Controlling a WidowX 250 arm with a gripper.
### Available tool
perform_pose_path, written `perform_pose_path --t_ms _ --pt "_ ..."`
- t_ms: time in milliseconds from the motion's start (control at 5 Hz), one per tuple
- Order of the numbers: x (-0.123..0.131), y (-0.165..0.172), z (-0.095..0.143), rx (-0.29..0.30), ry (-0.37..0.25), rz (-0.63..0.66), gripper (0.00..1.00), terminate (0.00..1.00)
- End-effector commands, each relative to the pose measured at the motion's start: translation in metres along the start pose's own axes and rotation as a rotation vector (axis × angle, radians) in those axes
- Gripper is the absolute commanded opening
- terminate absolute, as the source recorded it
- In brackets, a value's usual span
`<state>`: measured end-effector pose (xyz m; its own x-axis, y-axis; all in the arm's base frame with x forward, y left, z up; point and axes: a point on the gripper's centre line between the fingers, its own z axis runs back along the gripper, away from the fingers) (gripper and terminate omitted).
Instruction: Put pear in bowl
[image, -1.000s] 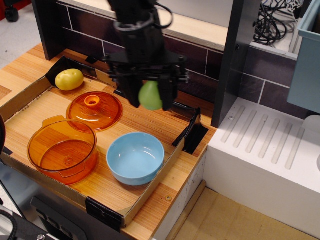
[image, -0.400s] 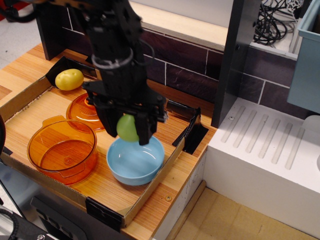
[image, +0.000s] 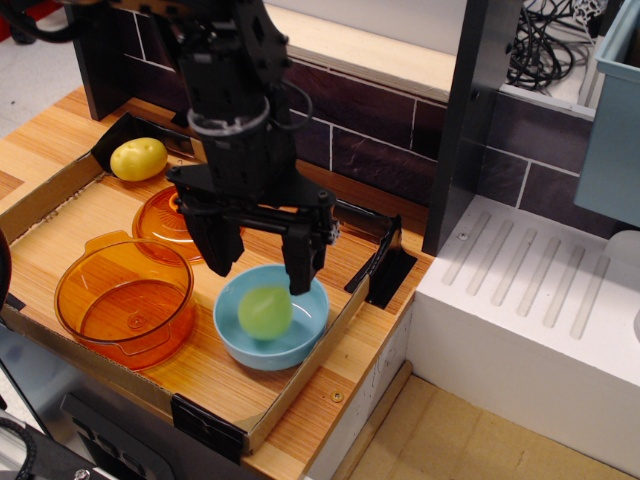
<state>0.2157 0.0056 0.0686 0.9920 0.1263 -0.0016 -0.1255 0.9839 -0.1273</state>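
Note:
The light-green pear (image: 265, 311) lies inside the light-blue bowl (image: 300, 345), which stands near the front right of the cardboard tray. My black gripper (image: 260, 262) hangs directly above the bowl with its two fingers spread wide apart and nothing between them. One finger (image: 218, 252) reaches down over the bowl's back-left rim, the other over its back-right rim. The pear sits just below the fingertips, free of them.
A transparent orange pot (image: 125, 298) stands left of the bowl. An orange lid with a knob (image: 165, 215) lies behind it, partly hidden by my arm. A yellow lemon-like fruit (image: 138, 158) sits at the tray's (image: 300, 385) back left. A dark post (image: 470, 110) and white drainboard (image: 540, 300) stand to the right.
My gripper carried the pear from the back right down and left to over the bowl. Its fingers then opened and the pear dropped into the bowl.

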Motion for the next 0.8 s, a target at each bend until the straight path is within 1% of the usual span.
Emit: perform_pose_path --t_ms 0,200,400,600 --pt "0.026 0.009 0.075 0.006 -0.154 0.059 1.00 0.00" --pt "0.042 0.025 0.087 0.069 -0.138 0.247 1.00 0.00" --pt "0.042 0.025 0.087 0.069 -0.138 0.247 1.00 0.00" --pt "0.042 0.025 0.087 0.069 -0.138 0.247 1.00 1.00"
